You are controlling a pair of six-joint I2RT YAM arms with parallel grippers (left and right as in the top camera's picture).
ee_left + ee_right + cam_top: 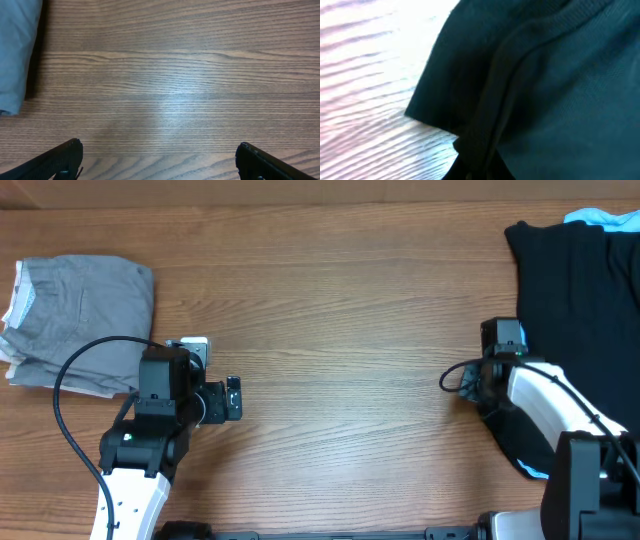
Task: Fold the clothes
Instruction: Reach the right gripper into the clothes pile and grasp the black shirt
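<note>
Black tee lies at frame right on the surface, covering a light blue tee. Right claw sits at its left edge, closed, apparently gripping it. Left claw: released, hovering lower left.

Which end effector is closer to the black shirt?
Right. The right end effector sits at the left edge of the black tee; the left end effector is across the table, beside the folded grey garment.
</note>
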